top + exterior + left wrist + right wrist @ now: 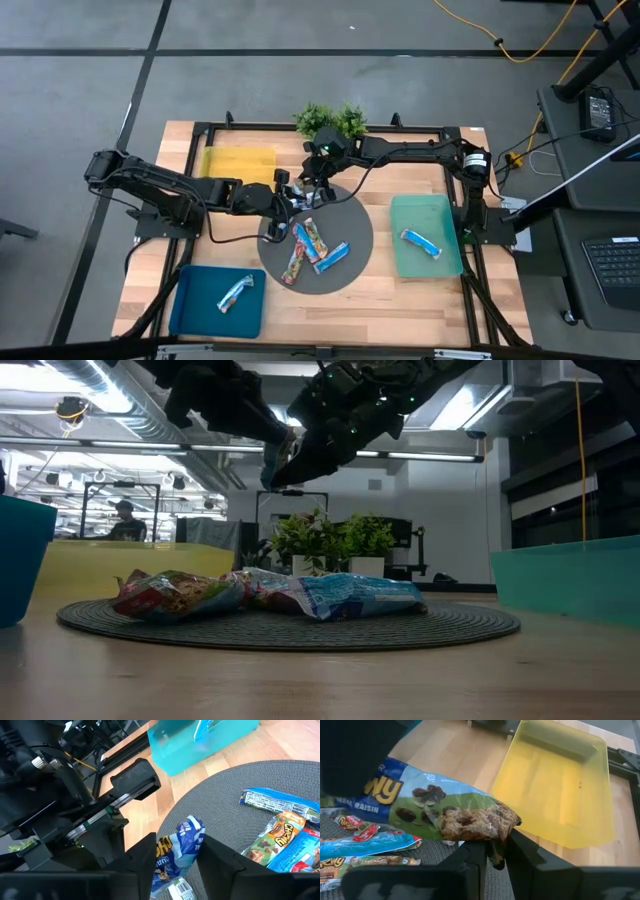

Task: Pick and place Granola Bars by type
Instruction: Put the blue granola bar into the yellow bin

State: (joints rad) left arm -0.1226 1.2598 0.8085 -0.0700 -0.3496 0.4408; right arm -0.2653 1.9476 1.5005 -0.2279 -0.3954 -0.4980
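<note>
A granola bar (pixel 420 800) in a blue-and-green wrapper hangs in the air above the far left part of the round grey mat (pixel 350 270). My right gripper (pixel 495 852) is shut on one end of it. My left gripper (pixel 180 842) reaches in from the table's left. It is open, and its fingers stand on either side of the bar's other, blue end (pixel 184 837). I cannot tell whether they touch it. Several more bars (pixel 310 245) lie on the mat. My right gripper pinches the bar's end with the printed granola (pixel 492 832) between its two fingers. It comes from the table's right, slanting down. The bar is lifted clear of the mat and reaches away from the fingers toward my left gripper.
A yellow tray (pixel 238 162) stands at the far left. A blue tray (pixel 195 300) at the near left holds one bar (pixel 235 292). A teal tray (pixel 440 215) at the right holds a blue bar (pixel 420 242). A small green plant (pixel 330 118) stands at the far edge.
</note>
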